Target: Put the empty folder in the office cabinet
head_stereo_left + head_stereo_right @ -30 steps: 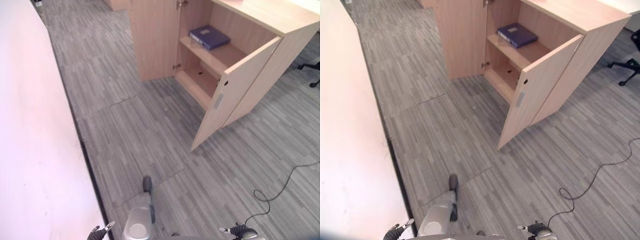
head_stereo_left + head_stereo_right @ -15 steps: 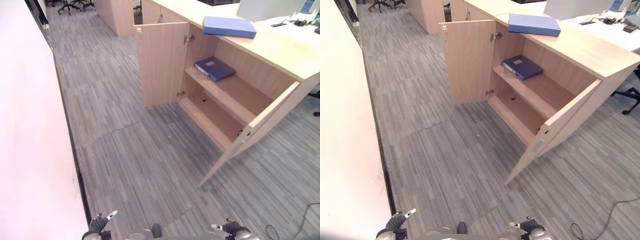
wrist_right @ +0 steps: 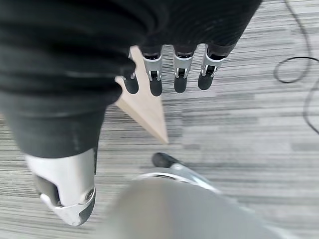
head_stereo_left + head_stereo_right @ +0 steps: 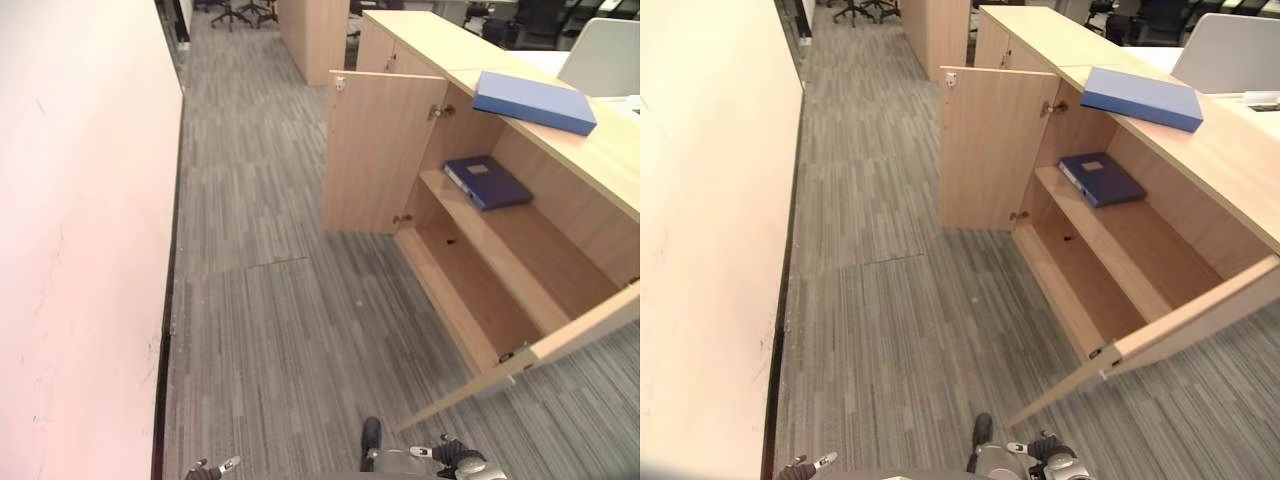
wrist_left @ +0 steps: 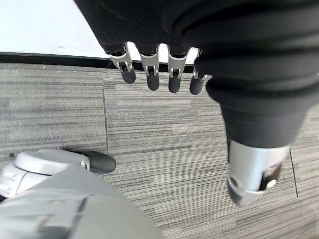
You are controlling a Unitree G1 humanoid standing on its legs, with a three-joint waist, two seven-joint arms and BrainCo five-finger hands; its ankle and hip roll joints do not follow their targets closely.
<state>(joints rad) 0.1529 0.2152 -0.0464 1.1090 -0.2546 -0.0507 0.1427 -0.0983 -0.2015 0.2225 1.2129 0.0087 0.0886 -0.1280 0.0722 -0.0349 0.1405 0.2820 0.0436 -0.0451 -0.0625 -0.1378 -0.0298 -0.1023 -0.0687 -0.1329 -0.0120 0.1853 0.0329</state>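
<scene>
Standing open on the grey carpet (image 4: 270,330), the wooden cabinet (image 4: 430,60) has both doors swung out: the far door (image 4: 375,150) stands upright, square to the cabinet front, and the near door (image 4: 560,345) angles toward the robot. One blue folder (image 4: 533,101) lies flat on the cabinet top, its long axis running across the top and slightly askew to its front edge. A second, darker blue folder (image 4: 487,182) lies flat on the upper shelf (image 4: 500,240) at its far end, label side up, long axis running along the shelf's front edge. The lower shelf (image 4: 470,300) shows only small dark marks. A white wall (image 4: 80,250) borders the carpet on the robot's left.

Both hands hang low, holding nothing. The left hand (image 5: 154,74) has its fingers relaxed and straight over the carpet. The right hand (image 3: 169,74) is likewise released, its fingers over the carpet near the corner of the near door.
</scene>
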